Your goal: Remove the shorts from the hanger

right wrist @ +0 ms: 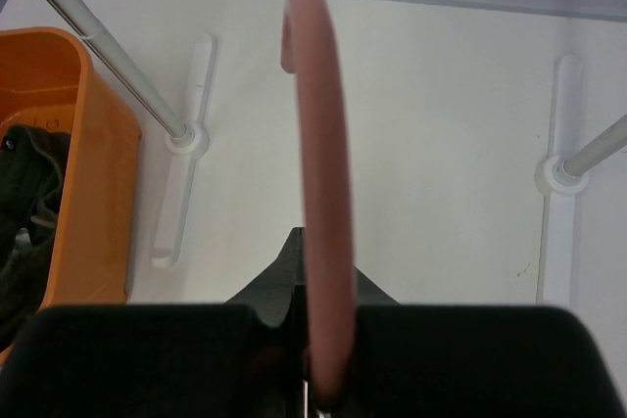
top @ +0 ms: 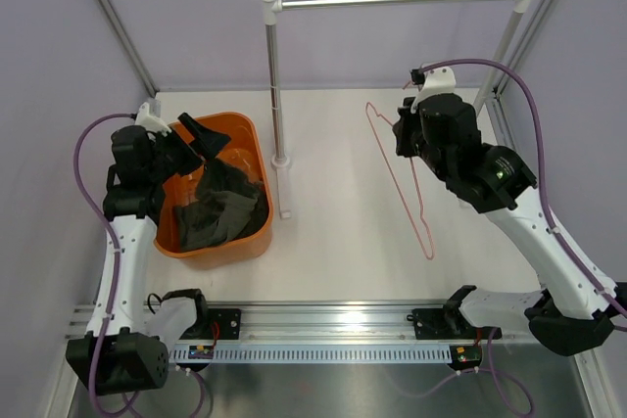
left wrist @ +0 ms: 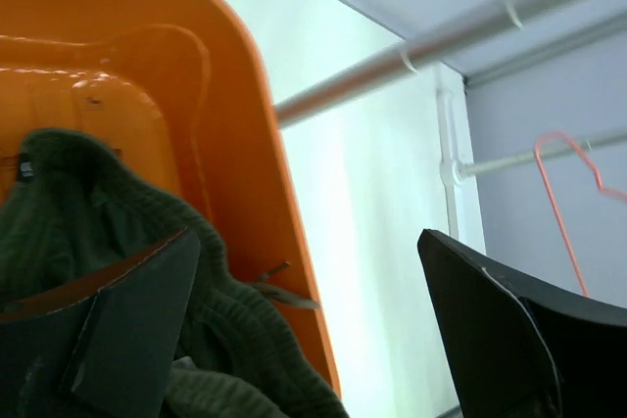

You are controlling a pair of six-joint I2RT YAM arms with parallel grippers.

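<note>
The right gripper (top: pixel 402 135) is pinching the springy hanger's (right wrist: pixel 318 193) neck at two o'clock — the left gripper (left wrist: pixel 309 340) is gaping empty over limp shorts (top: pixel 217 208).

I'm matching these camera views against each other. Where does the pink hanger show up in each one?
Top external: hanger right of centre, gripped by the right gripper.
Left wrist: hanger at far right, a thin line.
Right wrist: hanger dead centre, close up and blurred.
Shared landmark: orange basket, at left in each view.
</note>
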